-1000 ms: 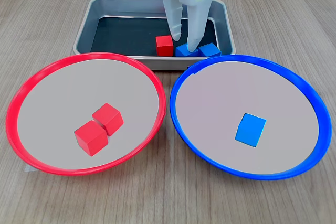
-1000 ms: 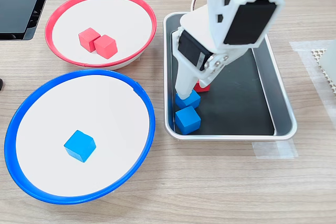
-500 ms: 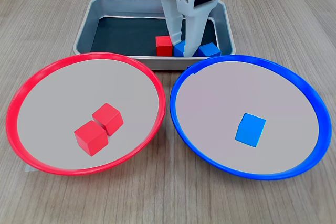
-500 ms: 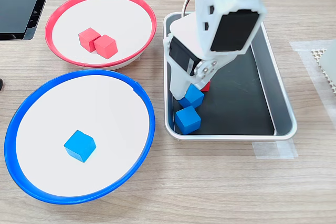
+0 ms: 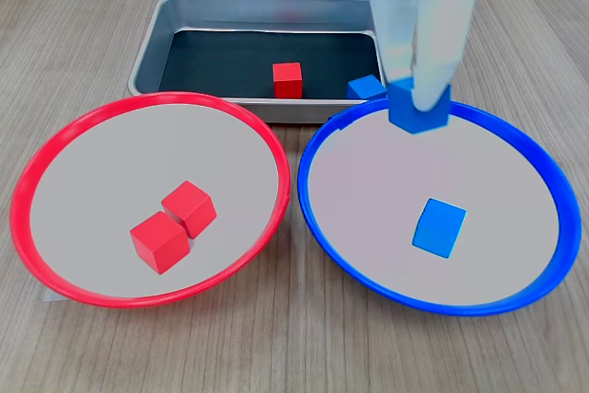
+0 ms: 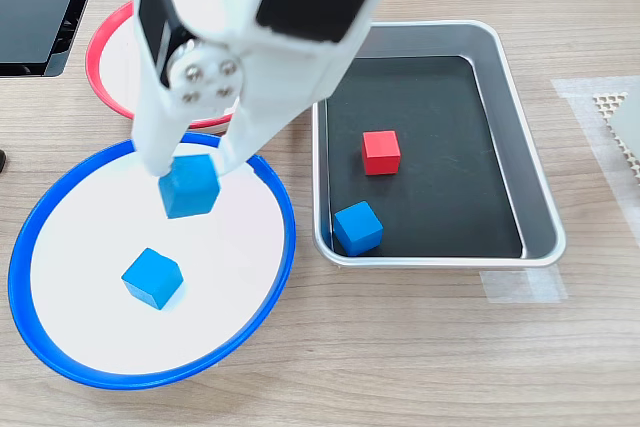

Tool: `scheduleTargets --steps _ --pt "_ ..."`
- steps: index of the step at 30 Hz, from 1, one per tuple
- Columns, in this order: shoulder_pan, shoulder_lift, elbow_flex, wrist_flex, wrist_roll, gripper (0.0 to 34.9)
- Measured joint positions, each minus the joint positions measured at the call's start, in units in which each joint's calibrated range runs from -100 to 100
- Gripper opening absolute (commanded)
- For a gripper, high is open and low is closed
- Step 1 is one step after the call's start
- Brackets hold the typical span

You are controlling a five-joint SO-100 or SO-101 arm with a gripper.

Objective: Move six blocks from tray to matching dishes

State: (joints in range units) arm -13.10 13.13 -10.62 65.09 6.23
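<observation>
Above the blue-rimmed dish (image 6: 60, 347), the gripper (image 6: 190, 179) pinches a blue block (image 6: 189, 187) between its two white fingers, the block held clear of the dish floor. In the first exterior view the same held block (image 5: 420, 106) hangs over the far edge of the blue-rimmed dish (image 5: 543, 172), near the tray (image 5: 147, 43).

Step in hand: carrying the second blue block to its matching dish. One blue block (image 6: 152, 278) already lies on the pale centre of that dish. The red-rimmed dish (image 5: 37, 163) holds two red blocks (image 5: 173, 226), touching each other. The tray (image 6: 535, 187) retains one red block (image 6: 381, 152) and one blue block (image 6: 357, 228), set apart on the dark bottom, the blue one close to the tray wall nearest the blue-rimmed dish.

Next move, as judged: lower the held block toward the dish centre, clear of the resting blue block, then spread the fingers to release. Releasing from height may let the block bounce or roll toward the rim.

Surface: a light wood-grain table (image 6: 400, 367). A dark flat object (image 6: 40, 7) sits at the upper corner on the second exterior view's left; clear tape and a perforated mat (image 6: 620, 117) lie at the second exterior view's right.
</observation>
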Motion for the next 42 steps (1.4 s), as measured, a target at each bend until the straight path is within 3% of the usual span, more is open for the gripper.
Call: scheduleTargets --steps 1,3,6,7,8,12,15,17,21,24,25,32,42 --pt "-0.80 1.71 -0.64 -1.88 -0.34 18.2" --pt "-1.86 3.75 -1.36 -3.18 -0.68 15.9" --pt "-1.68 4.60 -1.72 -3.18 -0.93 9.9" --pt "-1.33 4.52 -1.81 -2.53 -0.98 6.8" --pt "-0.88 4.35 -1.72 -1.47 -0.98 1.0" --pt "1.42 0.17 3.09 4.89 -0.98 0.2" --pt "8.58 -8.44 13.52 14.19 -2.15 0.2" --pt "13.54 -15.17 24.41 15.33 -3.71 0.2" --pt "17.17 -18.84 32.12 13.21 -4.54 5.5" --pt "18.05 -20.97 38.66 12.23 -4.64 15.6" --pt "18.58 -21.23 39.93 11.99 -4.49 17.4" --pt "17.79 -20.97 41.65 7.50 -2.83 19.0" --pt "13.63 -15.52 41.74 2.94 -1.86 17.8"
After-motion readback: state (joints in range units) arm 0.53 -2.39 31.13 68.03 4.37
